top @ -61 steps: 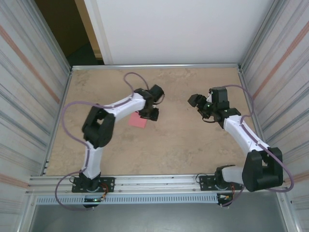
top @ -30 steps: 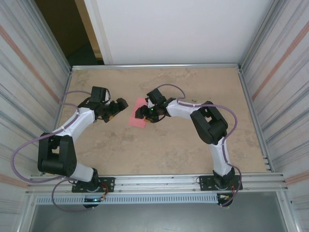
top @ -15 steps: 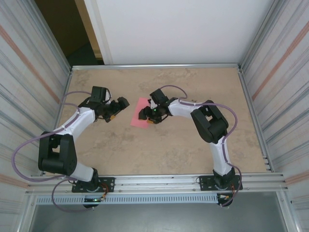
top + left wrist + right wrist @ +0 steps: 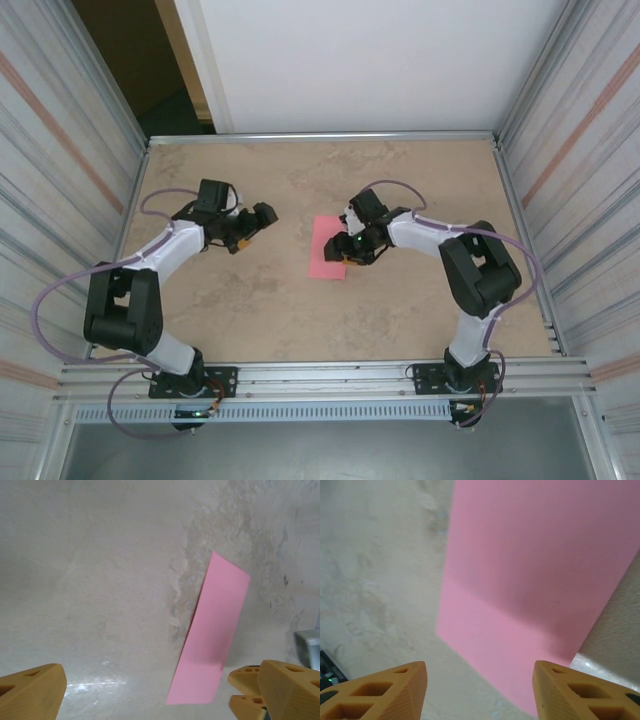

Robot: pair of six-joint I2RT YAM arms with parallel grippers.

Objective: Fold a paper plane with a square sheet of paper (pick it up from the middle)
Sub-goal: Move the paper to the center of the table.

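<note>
The square sheet of paper (image 4: 322, 255) is pink and lies flat on the table near its middle, looking like a narrow oblong from above. My right gripper (image 4: 350, 250) hovers low at the sheet's right edge. In the right wrist view the sheet (image 4: 535, 570) spreads under my right gripper (image 4: 480, 680), whose orange fingers (image 4: 395, 692) stand apart with nothing clamped. My left gripper (image 4: 255, 225) is open, a short way left of the sheet. In the left wrist view the paper (image 4: 215, 625) lies ahead and right of the open left gripper (image 4: 147, 685). There is no paper plane yet.
The beige table (image 4: 300, 320) is fenced by ribbed metal walls (image 4: 60, 200) left and right and a white panel (image 4: 360, 60) at the back. An aluminium rail (image 4: 330, 375) runs along the near edge. A grey part of the right arm (image 4: 307, 645) shows beside the paper.
The pink sheet has slid to the right toward the table's middle together with the right gripper. The left gripper has shifted slightly right and stays open.
</note>
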